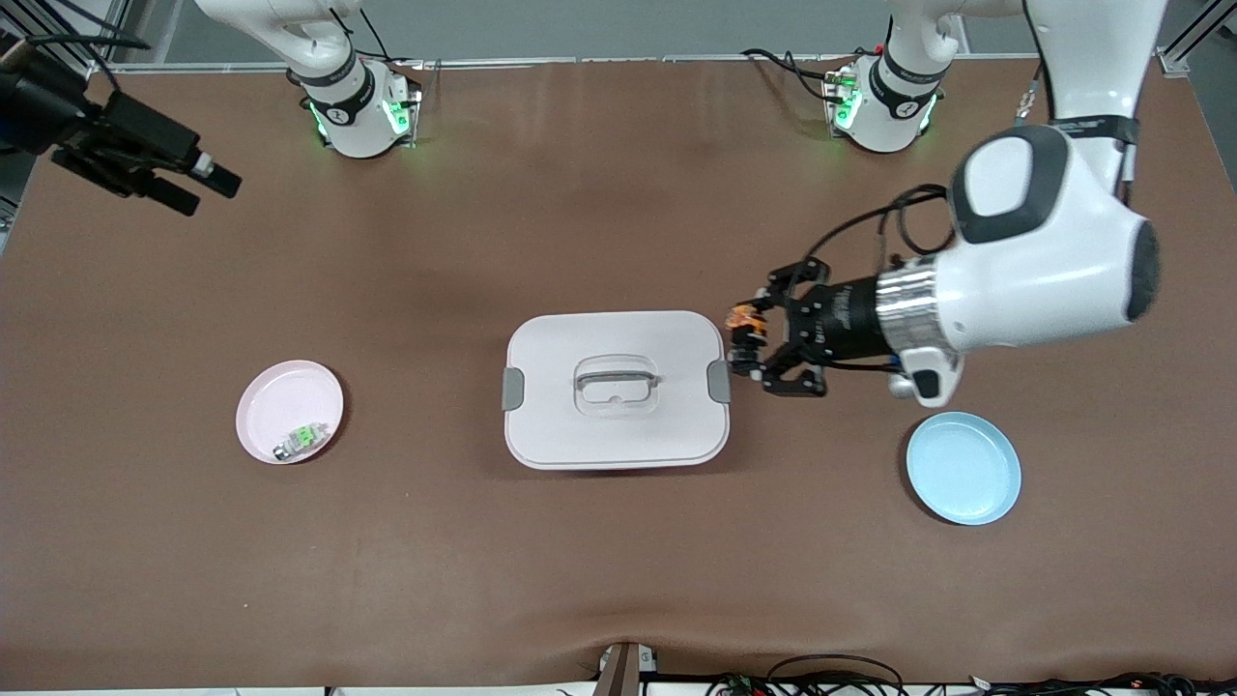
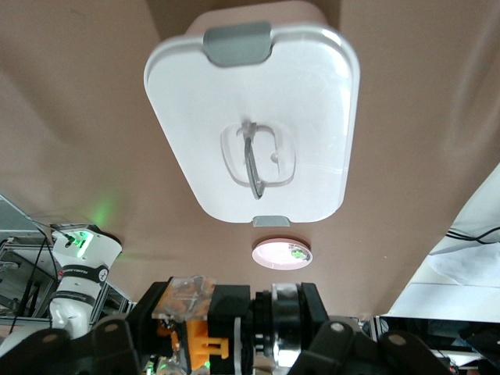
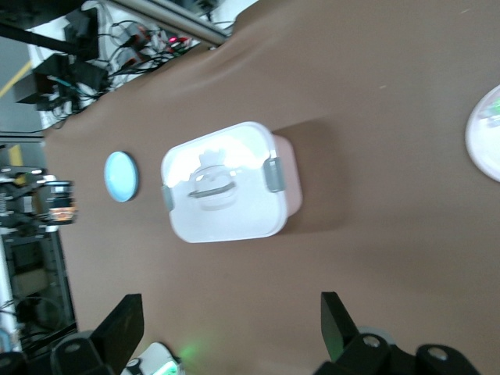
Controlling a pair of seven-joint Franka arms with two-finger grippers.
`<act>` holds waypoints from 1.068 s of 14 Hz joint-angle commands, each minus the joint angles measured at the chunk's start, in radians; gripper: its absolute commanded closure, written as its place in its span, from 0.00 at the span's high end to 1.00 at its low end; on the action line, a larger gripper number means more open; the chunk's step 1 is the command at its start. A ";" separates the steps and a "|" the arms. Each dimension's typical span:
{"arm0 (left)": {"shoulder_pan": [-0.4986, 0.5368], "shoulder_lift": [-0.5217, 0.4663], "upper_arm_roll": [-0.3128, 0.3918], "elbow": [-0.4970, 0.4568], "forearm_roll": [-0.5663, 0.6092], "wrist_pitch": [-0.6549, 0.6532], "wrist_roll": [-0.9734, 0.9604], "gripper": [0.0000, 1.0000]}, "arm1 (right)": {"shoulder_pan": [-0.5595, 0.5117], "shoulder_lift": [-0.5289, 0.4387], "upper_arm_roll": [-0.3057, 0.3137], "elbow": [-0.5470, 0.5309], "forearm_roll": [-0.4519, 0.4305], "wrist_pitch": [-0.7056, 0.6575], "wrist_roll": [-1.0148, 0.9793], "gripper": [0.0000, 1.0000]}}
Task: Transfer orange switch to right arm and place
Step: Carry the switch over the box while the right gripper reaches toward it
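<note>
My left gripper (image 1: 746, 340) hangs over the table, just off the end of the white lidded box (image 1: 616, 389) that faces the left arm's end. It is shut on the orange switch (image 1: 744, 318), a chunky black part with orange toward one end. In the left wrist view the orange switch (image 2: 198, 342) sits clamped in my left gripper (image 2: 191, 324). My right gripper (image 1: 206, 189) waits high over the right arm's end of the table. It stands open with nothing in it, and the right wrist view shows its fingers (image 3: 123, 326) spread wide.
A pink plate (image 1: 275, 401) holding a small green-and-silver part (image 1: 299, 441) lies toward the right arm's end. A blue plate (image 1: 963, 468) lies toward the left arm's end, nearer the front camera than my left gripper. The box has a handle (image 1: 617, 379) and grey clips.
</note>
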State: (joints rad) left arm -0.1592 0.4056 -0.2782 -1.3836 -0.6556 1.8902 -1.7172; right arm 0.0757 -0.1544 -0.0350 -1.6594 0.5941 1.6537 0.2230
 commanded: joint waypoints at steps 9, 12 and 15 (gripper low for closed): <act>-0.281 0.030 0.007 -0.011 0.169 0.245 -0.286 0.14 | 0.279 0.085 0.000 -0.100 0.059 0.241 0.130 1.00; -0.341 0.044 0.016 -0.008 0.223 0.303 -0.398 0.14 | 0.351 0.113 0.000 -0.137 0.075 0.372 0.142 1.00; -0.387 0.045 0.016 -0.006 0.244 0.358 -0.438 0.15 | 0.397 0.107 0.000 -0.224 0.170 0.516 0.147 1.00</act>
State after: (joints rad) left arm -0.5132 0.4538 -0.2744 -1.3955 -0.4344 2.2129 -2.1233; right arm 0.4381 -0.0293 -0.0239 -1.8275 0.7205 2.1008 0.3589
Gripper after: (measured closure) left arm 0.278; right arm 0.000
